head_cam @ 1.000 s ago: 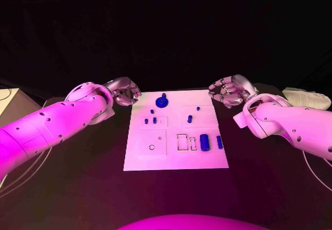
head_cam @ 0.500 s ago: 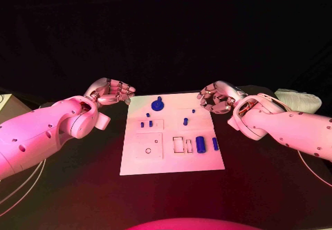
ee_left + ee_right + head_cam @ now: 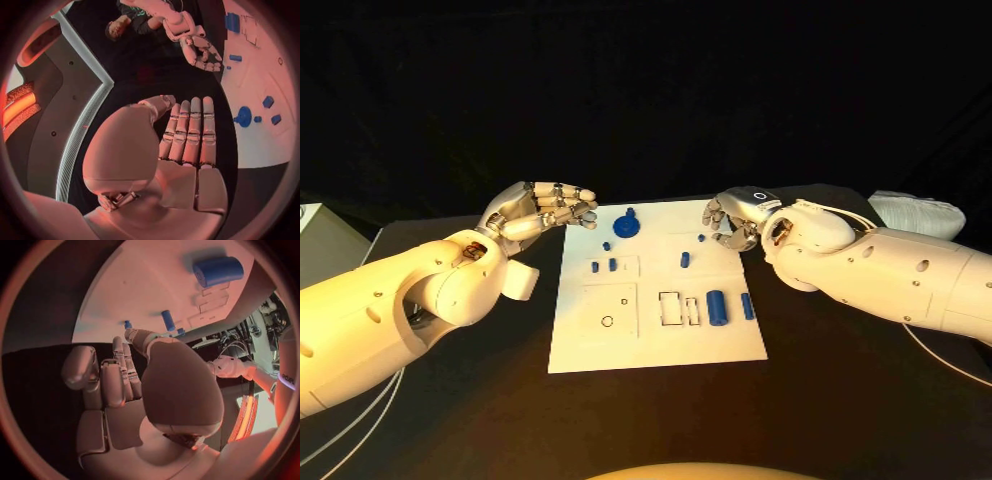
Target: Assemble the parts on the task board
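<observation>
The white task board (image 3: pixel 656 335) lies in the middle of the table. On it are a round blue part (image 3: pixel 627 224) at the far end, several small blue pegs (image 3: pixel 685 259) and a thick blue cylinder (image 3: pixel 717 307) beside a slimmer one (image 3: pixel 747 306). My left hand (image 3: pixel 538 210) hovers off the board's far left corner, fingers straight and side by side, holding nothing. My right hand (image 3: pixel 733 220) hangs over the far right corner with fingers curled in and nothing in them. The left wrist view has the flat left hand (image 3: pixel 187 135), the round part (image 3: pixel 244 116) and the right hand (image 3: pixel 200 47). The right wrist view has the cylinder (image 3: pixel 217 271).
A white cloth-like bundle (image 3: pixel 913 212) lies at the table's far right. A pale box (image 3: pixel 322 235) stands at the left edge. Black table (image 3: pixel 848 380) surrounds the board on all sides.
My left hand has risen beside the board's far left corner. My right hand has come down over the far right corner, still curled.
</observation>
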